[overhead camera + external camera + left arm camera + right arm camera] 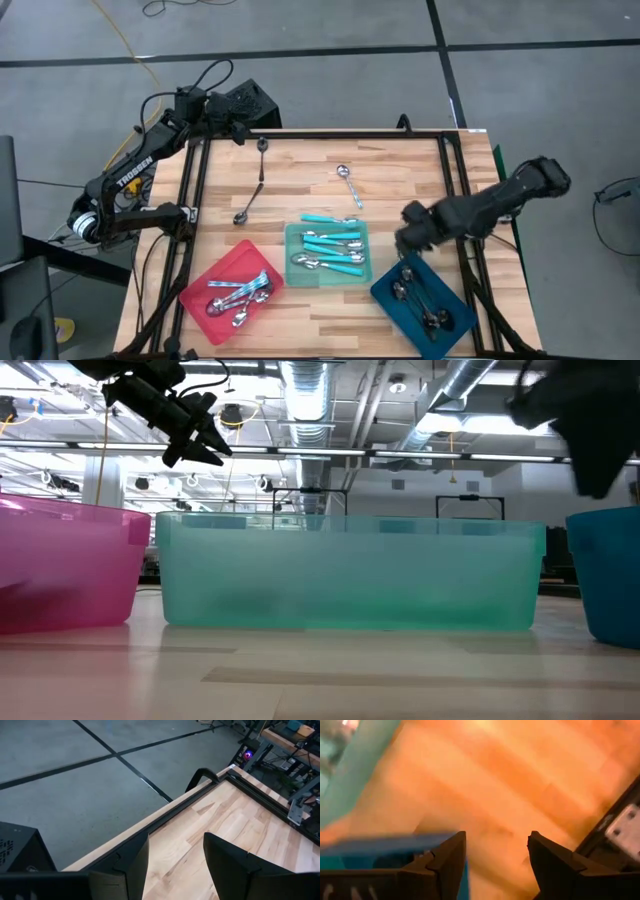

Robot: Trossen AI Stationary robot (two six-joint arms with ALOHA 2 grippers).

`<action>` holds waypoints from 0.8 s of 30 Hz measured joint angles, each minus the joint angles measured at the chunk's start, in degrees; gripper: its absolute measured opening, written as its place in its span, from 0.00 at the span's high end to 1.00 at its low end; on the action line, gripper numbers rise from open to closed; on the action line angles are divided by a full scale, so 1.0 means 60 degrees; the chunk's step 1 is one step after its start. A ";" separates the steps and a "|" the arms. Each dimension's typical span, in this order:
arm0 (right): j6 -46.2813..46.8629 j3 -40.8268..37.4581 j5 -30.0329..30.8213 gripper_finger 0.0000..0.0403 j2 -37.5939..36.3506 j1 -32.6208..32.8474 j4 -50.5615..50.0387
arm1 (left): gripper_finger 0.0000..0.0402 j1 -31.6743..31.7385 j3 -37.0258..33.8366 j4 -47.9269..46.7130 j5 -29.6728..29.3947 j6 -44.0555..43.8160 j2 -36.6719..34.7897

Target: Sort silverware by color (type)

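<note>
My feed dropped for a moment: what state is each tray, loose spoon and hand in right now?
Red plastic tray: holds shiny silver spoons.
Translucent teal tray: holds turquoise-handled spoons.
Blue tray: holds dark spoons.
Two dark spoons and one silver spoon: loose on table.
Left hand: open, empty.
Right hand: open, empty.

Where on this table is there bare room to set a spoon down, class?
Bare wood lies right of the silver spoon up to the table's far right corner, and between the two dark spoons and the left rail. The front edge is crowded by the red tray, green tray and blue tray.
</note>
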 joint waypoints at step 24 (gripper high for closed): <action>-0.4482 0.0011 0.1199 0.42 0.0596 -0.7236 0.5734 | 0.57 -0.0002 0.0000 -0.0007 -0.0036 -0.0198 0.0000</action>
